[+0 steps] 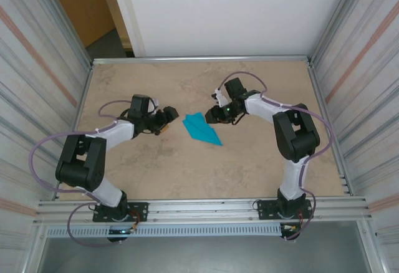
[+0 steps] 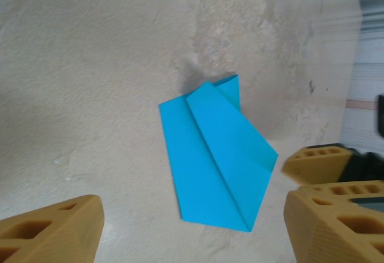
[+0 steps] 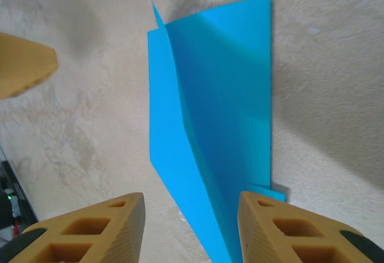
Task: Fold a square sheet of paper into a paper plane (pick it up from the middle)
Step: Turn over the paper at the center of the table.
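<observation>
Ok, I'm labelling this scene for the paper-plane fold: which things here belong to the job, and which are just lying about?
Belongs to the job:
- the teal paper plane, lying folded on the table
- the left tool and the right tool, both open, one on either side of it

Just there:
- the purple cables
- the metal rail at the near edge

This looks like a robot lab. A left arm and a right arm are bolted to a metal rail by a tan tabletop. Shiny ribbed walls box it in.
</observation>
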Available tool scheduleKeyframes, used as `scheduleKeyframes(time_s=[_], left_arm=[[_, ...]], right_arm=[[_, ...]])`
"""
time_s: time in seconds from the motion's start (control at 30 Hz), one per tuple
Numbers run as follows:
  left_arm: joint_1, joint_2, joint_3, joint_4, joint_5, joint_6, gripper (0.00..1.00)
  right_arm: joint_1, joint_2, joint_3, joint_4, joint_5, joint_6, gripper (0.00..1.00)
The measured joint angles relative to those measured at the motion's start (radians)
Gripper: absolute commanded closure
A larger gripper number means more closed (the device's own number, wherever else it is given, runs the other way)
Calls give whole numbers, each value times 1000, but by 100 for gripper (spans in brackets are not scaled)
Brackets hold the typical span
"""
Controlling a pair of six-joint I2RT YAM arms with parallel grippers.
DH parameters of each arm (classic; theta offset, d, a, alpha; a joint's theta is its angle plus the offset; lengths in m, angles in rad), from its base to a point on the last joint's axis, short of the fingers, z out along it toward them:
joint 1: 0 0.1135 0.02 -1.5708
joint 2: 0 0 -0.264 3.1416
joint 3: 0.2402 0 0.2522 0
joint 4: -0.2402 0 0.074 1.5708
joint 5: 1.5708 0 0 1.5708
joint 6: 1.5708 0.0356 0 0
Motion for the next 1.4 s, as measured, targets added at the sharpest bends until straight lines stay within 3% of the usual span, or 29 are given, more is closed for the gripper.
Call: scheduleKeyframes(time_s=[0.17,0.33,0.47,0.67,0.87,1.23,1.4], left_arm=[[-8,-16,-8,25,-6,0,16],[-8,-17,-8,47,-2,0,16],[-8,-24,-8,54,7,1,15],[-12,-75,-8,85,60,1,14],[-73,-82,11,167,129,-21,16],[-167,-4,146,345,252,-74,40],[-167,32,155,395,275,-97,43]], right_arm=[[1,66,30,-33,-44,-49,73],[0,89,49,-39,-94,-76,92],[-3,89,56,-28,-127,-74,98],[-37,8,9,76,-187,26,100],[-69,-148,-48,248,-227,231,100],[-75,-232,-143,557,-301,588,99],[-77,-236,-153,639,-323,669,99]])
